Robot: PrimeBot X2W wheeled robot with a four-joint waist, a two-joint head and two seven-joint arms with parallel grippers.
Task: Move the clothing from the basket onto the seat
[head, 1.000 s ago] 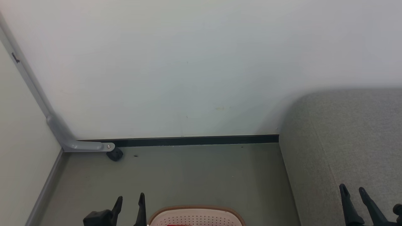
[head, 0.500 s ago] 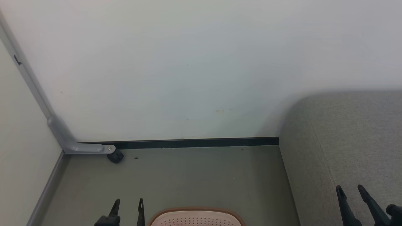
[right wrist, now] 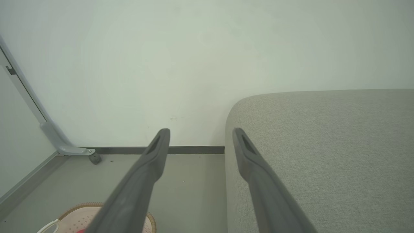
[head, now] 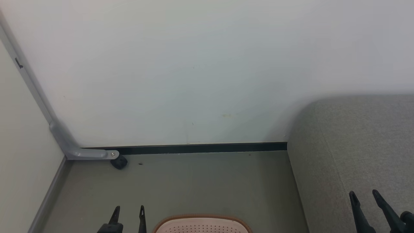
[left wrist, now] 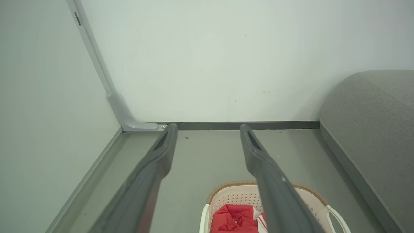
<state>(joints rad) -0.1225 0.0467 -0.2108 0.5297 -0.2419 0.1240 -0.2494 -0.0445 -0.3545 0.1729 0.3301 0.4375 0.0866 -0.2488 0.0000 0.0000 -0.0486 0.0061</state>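
Observation:
The cream basket (head: 202,218) with its brown rim stands on the floor at the bottom edge of the head view. In the left wrist view, red clothing (left wrist: 234,220) with white trim lies inside the basket (left wrist: 239,195). My left gripper (head: 129,208) is open just left of the basket, held above the floor; its fingers (left wrist: 208,127) hold nothing. The grey seat (head: 355,145) fills the right side. My right gripper (head: 363,193) is open over the seat's front left part, and nothing sits between its fingers (right wrist: 200,131). The basket's corner (right wrist: 77,215) shows low in the right wrist view.
A pale wall with a black skirting strip (head: 194,148) closes the far side. At the left, a grey panel leg ends in a small black caster (head: 119,161). A side panel (head: 22,168) borders the floor on the left. Bare floor (head: 194,181) lies between basket and wall.
The head view has tilted up a little, so the basket and skirting sit lower. My left gripper has barely moved. The right gripper has barely shifted.

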